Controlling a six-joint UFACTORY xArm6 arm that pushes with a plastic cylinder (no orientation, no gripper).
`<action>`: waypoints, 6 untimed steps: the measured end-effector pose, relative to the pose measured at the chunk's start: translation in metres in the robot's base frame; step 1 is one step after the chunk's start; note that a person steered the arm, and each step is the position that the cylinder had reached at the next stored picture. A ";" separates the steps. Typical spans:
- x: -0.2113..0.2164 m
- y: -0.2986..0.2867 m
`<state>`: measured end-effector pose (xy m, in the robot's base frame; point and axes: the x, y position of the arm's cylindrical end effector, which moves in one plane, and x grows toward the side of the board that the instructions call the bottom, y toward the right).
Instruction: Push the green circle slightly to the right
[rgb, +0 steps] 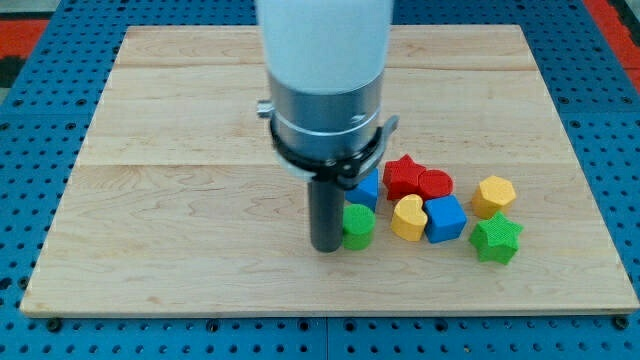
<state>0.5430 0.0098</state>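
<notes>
The green circle (359, 225) is a small green cylinder on the wooden board (180, 200), below the board's middle. My tip (327, 246) stands right against its left side, touching or nearly touching it. The rod rises from there into the large white and grey arm body at the view's top, which hides the board behind it.
To the right of the green circle lie a yellow heart (408, 217), a blue cube (446, 218), a red star (403, 175), a red circle (435, 184), a yellow hexagon (494, 195) and a green star (496, 238). A blue block (367, 188) peeks out behind the rod.
</notes>
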 end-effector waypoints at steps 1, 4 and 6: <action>-0.002 0.021; 0.013 -0.012; -0.008 0.035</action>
